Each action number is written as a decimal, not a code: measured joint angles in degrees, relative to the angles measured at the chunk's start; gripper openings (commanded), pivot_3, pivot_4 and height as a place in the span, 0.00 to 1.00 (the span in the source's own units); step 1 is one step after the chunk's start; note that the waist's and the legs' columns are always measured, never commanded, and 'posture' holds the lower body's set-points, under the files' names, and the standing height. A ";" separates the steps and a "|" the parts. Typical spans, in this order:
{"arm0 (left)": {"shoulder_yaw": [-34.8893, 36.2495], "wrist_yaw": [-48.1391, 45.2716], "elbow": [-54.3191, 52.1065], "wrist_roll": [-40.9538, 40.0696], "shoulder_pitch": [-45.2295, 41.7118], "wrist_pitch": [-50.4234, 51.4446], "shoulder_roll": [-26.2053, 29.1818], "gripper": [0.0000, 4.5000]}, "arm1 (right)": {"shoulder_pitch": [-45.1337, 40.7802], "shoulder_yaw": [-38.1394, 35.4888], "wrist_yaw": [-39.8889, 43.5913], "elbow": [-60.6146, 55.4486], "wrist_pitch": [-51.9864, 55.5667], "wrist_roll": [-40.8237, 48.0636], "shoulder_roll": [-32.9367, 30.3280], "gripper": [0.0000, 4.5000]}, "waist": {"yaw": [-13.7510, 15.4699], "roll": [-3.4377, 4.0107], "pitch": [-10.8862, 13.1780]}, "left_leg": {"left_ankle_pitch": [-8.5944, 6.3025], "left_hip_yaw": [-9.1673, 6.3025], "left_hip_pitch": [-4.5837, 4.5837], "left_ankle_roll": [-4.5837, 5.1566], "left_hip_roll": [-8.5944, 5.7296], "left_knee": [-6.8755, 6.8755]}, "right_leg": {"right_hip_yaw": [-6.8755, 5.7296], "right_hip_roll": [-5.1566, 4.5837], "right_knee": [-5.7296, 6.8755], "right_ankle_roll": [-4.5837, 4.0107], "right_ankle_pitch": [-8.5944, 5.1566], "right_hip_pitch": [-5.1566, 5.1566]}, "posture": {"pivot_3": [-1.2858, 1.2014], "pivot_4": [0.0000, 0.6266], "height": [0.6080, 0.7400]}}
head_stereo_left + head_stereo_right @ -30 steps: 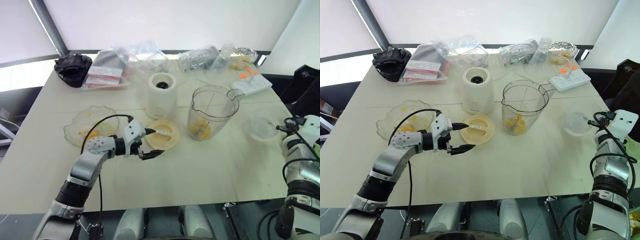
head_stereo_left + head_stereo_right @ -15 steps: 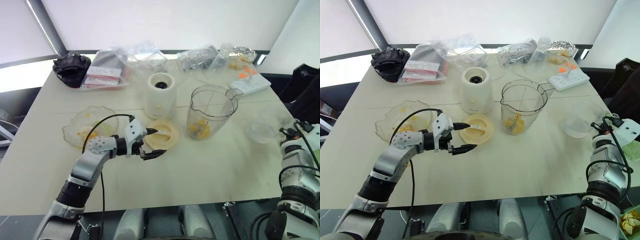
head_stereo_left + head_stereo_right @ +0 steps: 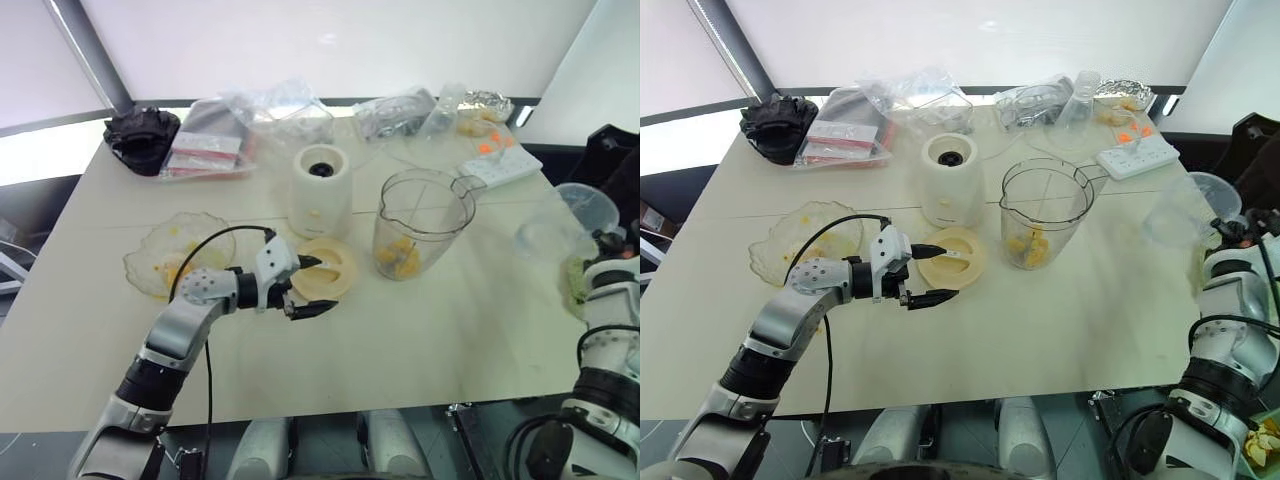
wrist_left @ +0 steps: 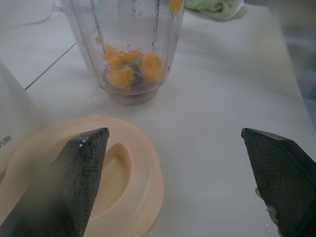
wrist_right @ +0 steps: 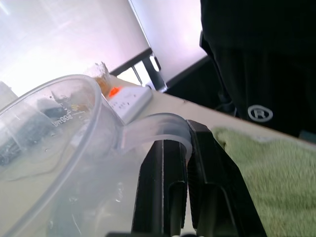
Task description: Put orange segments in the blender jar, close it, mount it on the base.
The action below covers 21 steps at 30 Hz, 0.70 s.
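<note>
we hold the wide-open left gripper (image 3: 312,287) over the edge of the flat round cream lid (image 3: 325,268) beside the tall clear plastic blender jar (image 3: 420,222); right gripper (image 5: 185,148) clamps the small clear measuring cup (image 5: 54,143) by its handle.

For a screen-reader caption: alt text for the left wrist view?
The left gripper hangs open over the edge of a cream lid on a pale table. Beyond stands the blender jar, orange segments at its bottom.
</note>
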 measured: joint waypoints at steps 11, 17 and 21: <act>-0.32 0.35 0.36 0.01 0.03 -0.32 -1.65 1.00 | -4.74 2.05 -1.70 -15.97 17.73 4.39 -12.48 0.01 | 0.14 0.09 0.06 | -0.01 0.00 -0.11 0.01 0.02 -0.03 | -0.02 -0.01 -0.02 -0.06 -0.05 -0.11 | 0.52 0.24 1.00; -0.12 2.23 0.46 -0.08 0.12 -0.70 -3.79 1.00 | -6.88 5.61 -0.66 -21.56 25.53 5.49 -16.97 0.01 | 0.23 0.09 0.06 | 0.00 -0.01 -0.55 0.01 0.00 0.00 | -0.03 -0.03 -0.02 -0.05 -0.04 -0.50 | 0.52 0.24 1.00; 1.12 5.29 1.53 -0.90 -0.07 -1.66 -6.95 1.00 | -7.53 9.79 1.70 -25.75 29.09 4.57 -22.22 0.01 | 0.29 0.08 0.06 | 0.00 -0.02 -0.92 0.01 -0.01 0.07 | -0.04 -0.03 0.04 -0.02 -0.01 -0.91 | 0.52 0.24 1.00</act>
